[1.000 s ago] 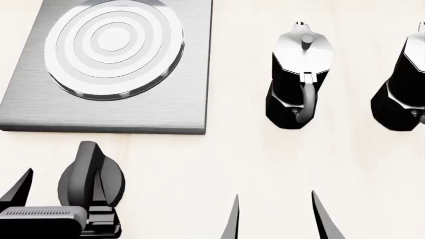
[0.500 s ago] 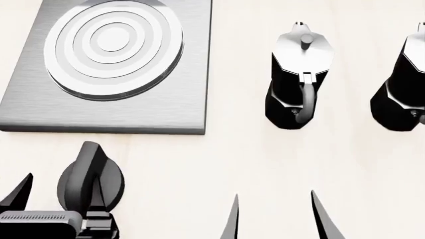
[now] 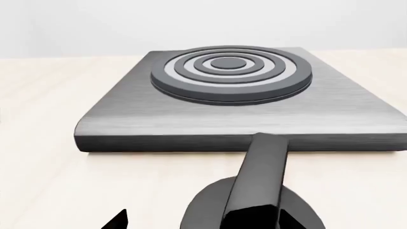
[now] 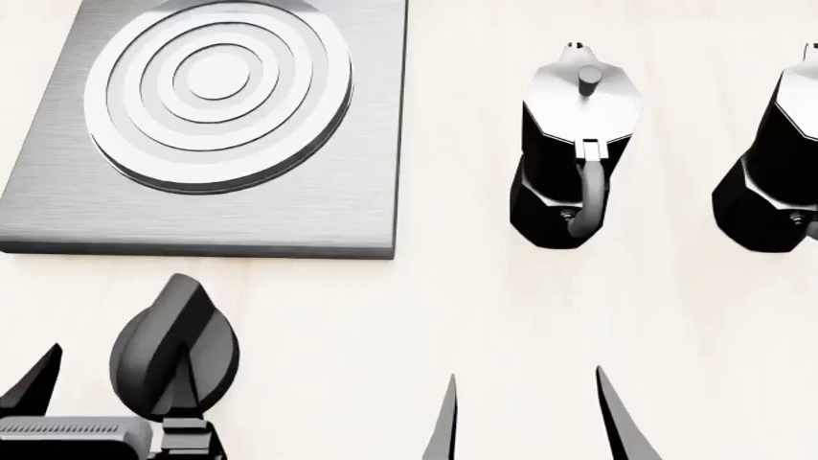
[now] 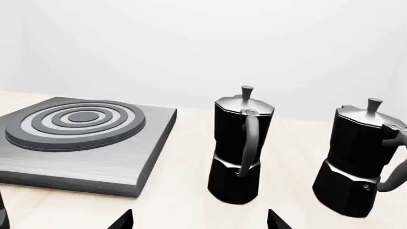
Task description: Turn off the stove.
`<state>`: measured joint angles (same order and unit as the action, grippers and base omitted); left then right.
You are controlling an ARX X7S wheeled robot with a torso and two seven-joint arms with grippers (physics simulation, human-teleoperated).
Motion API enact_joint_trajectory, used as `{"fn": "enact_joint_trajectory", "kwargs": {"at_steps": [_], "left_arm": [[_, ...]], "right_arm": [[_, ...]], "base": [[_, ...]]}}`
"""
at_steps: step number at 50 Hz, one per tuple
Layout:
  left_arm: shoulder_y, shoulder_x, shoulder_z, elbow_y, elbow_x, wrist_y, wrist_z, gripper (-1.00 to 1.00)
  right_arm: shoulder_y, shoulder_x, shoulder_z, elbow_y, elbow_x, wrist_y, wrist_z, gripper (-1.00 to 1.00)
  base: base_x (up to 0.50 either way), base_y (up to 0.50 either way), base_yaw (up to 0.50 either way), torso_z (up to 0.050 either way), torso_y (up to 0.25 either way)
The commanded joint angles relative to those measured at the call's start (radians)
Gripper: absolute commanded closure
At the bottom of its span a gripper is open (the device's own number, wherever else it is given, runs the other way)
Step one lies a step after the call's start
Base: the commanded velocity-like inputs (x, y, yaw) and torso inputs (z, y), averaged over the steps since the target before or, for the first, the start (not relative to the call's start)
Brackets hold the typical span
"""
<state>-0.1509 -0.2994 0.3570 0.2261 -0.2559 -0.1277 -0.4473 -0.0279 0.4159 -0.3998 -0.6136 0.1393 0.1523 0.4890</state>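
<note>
The stove is a brushed grey plate (image 4: pixel 320 206) with a ringed burner (image 4: pixel 217 91), at the far left of the head view. It also shows in the left wrist view (image 3: pixel 190 121) and the right wrist view (image 5: pixel 95 162). Its black ridged knob (image 4: pixel 160 340) lies on the table in front of the plate. My left gripper (image 4: pixel 113 383) is open across the knob (image 3: pixel 258 171). One finger lies against the ridge and the other stands well off to the side. My right gripper (image 4: pixel 531 422) is open and empty over bare table (image 5: pixel 200 220).
Two black-and-silver moka pots (image 4: pixel 576 144) (image 4: pixel 780 153) stand upright to the right of the stove, with handles toward me. They show in the right wrist view (image 5: pixel 240 148) (image 5: pixel 362 162) beyond the right gripper. The table is pale wood.
The knob's ridge has tilted a little clockwise. My left gripper has drawn slightly back toward me. The right gripper has barely moved.
</note>
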Motion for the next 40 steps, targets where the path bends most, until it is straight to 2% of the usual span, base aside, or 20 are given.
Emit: {"fn": "enact_joint_trajectory", "kwargs": {"at_steps": [1, 40], "left_arm": [[0.049, -0.029, -0.054, -0.038, -0.016, -0.023, -0.081, -1.00], [0.064, -0.045, -0.062, -0.002, -0.022, -0.044, -0.113, -1.00]], "right_arm": [[0.002, 0.002, -0.002, -0.002, 0.001, 0.002, 0.001, -1.00], [0.004, 0.008, -0.009, 0.000, 0.005, -0.003, 0.008, -1.00]], "base": [[0.00, 0.00, 0.00, 0.000, -0.010], [0.00, 0.00, 0.00, -0.001, -0.003]]}}
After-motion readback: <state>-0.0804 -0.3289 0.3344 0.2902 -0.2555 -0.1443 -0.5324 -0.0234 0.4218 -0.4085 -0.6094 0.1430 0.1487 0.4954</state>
